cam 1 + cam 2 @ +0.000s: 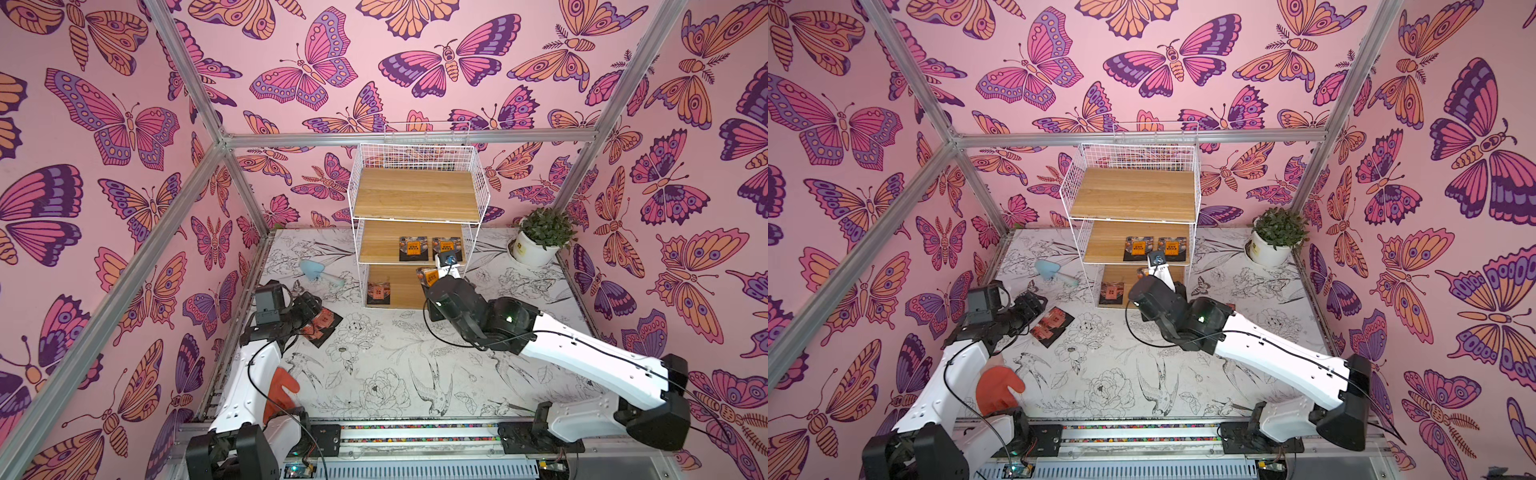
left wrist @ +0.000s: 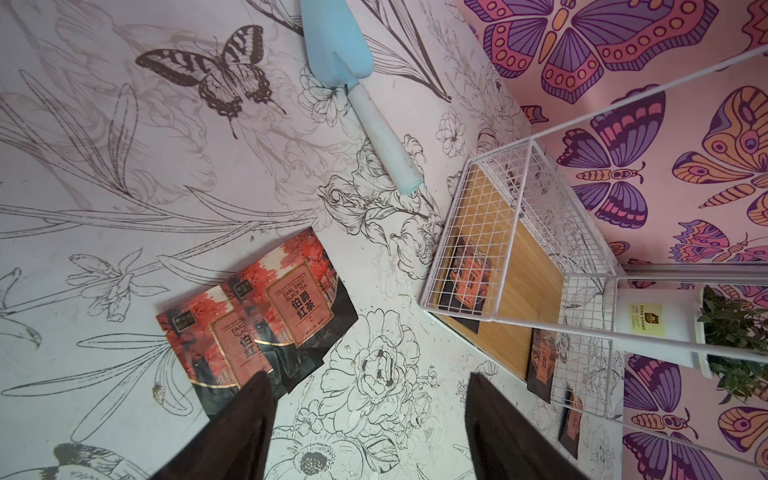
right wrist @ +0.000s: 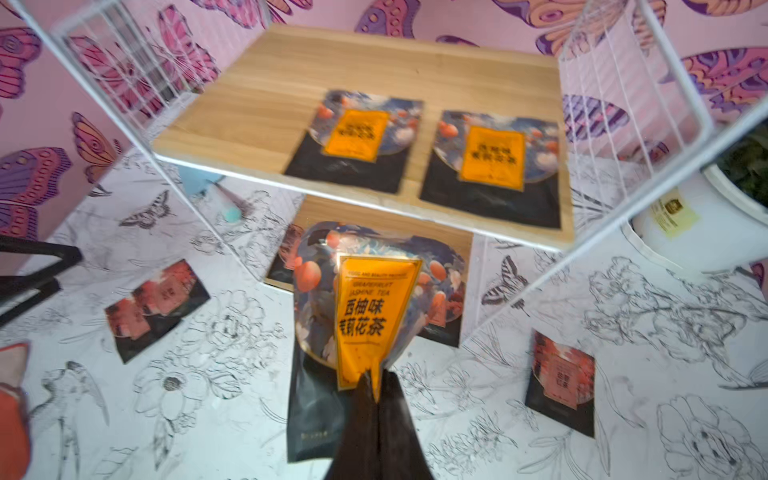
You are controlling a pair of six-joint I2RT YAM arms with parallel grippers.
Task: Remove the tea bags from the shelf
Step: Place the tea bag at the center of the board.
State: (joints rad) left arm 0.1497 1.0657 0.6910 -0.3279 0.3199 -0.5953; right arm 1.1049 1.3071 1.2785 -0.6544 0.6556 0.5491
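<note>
Our right claw (image 3: 376, 384) is clenched on one orange-label tea bag (image 3: 365, 303), hanging just before the middle board (image 1: 378, 245) edge of the shelf (image 1: 415, 193) at 12 o'clock. Our left claw (image 2: 368, 376) gapes (nothing in it) above two red sachets (image 2: 299, 303) at 9 o'clock. We count two orange sachets (image 3: 353, 141) on the middle board, two on the bottom board (image 1: 403, 291) and one lone sachet (image 3: 561, 382) on the table (image 1: 395, 374), bare between the arms.

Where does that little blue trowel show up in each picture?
In a top view: the blue trowel lies on the table, left of the shelf.
In a top view: trowel likewise left of the shelf.
Left wrist: trowel large, beyond two loose tea bags.
Right wrist: trowel blurred, seen under the shelf's middle board.
Shared landmark: the white wire shelf.
</note>
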